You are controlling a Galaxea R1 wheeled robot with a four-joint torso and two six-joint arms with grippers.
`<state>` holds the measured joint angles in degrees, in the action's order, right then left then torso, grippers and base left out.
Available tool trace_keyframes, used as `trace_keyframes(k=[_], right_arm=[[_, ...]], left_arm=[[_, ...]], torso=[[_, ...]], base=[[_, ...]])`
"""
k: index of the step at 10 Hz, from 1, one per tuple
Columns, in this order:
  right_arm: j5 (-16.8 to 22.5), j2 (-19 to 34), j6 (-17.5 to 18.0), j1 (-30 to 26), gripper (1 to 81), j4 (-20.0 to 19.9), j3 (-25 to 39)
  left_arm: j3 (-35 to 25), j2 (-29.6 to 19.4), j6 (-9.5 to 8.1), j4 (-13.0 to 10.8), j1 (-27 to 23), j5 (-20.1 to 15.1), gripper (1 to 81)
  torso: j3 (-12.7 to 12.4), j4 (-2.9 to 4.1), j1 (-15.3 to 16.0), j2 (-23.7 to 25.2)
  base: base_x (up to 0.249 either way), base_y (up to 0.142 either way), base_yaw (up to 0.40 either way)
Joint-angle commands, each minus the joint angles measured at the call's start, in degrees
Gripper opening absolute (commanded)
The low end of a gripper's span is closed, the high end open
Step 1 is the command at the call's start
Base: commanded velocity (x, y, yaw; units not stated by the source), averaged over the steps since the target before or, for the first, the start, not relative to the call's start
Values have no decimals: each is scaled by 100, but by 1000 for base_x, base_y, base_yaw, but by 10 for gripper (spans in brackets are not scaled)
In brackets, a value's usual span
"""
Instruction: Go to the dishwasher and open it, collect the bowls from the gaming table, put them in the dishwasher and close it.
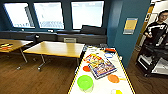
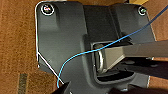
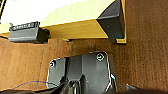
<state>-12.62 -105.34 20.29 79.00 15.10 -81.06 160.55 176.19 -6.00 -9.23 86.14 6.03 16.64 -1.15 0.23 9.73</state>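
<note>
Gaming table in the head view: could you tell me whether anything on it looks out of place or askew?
Slightly: a colourful flat box lies skewed across the white-topped, yellow-rimmed gaming table, beside flat orange discs and a lime green plastic bowl. Nothing looks spilled or damaged.

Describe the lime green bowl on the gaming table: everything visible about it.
The lime green bowl is small, round and looks like glossy plastic. It stands upright with its opening up, on the near end of the white-topped, yellow-rimmed gaming table, close to the left rim. Whether anything lies inside is unclear. An orange disc and a colourful box lie just beyond it, not touching. Nothing grips it.
</note>
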Motion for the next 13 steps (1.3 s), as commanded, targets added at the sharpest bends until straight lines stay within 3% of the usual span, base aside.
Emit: trace_keyframes(k=[1,3,5,6,7,9,11,13], right_arm=[[461,1222,274,-1142,811,-131,741],[917,1538,274,-1757,811,-253,978],[1497,1724,309,-2476,811,-324,1171],[1874,1750,361,-2848,811,-332,1242],[2113,1750,475,-3129,811,-316,1251],[2351,1733,678,-3561,811,-306,1181],[2308,1707,739,-3824,811,-332,1051],[2369,1593,1274,-4210,811,-578,681]], left_arm=[[-6,4,2,26,-242,-278,811],[-6,13,2,35,-242,-278,811],[-6,-5,-7,35,-242,-278,811],[-6,-13,-24,87,-234,-278,811],[-6,-22,-33,123,-242,-278,811],[-6,-31,-33,176,-242,-278,811],[-6,-13,-33,211,-242,-287,811],[-6,-22,-33,264,-242,-287,811]], torso=[[375,0,0,0],[613,0,2,-2],[700,0,6,-6],[582,0,6,-9],[617,0,9,-9],[623,0,11,-13],[625,0,11,-13],[627,0,13,-15]], base=[[0,0,0],[0,0,0],[0,0,0],[0,0,0],[0,0,0],[0,0,0],[0,0,0],[0,0,0]])
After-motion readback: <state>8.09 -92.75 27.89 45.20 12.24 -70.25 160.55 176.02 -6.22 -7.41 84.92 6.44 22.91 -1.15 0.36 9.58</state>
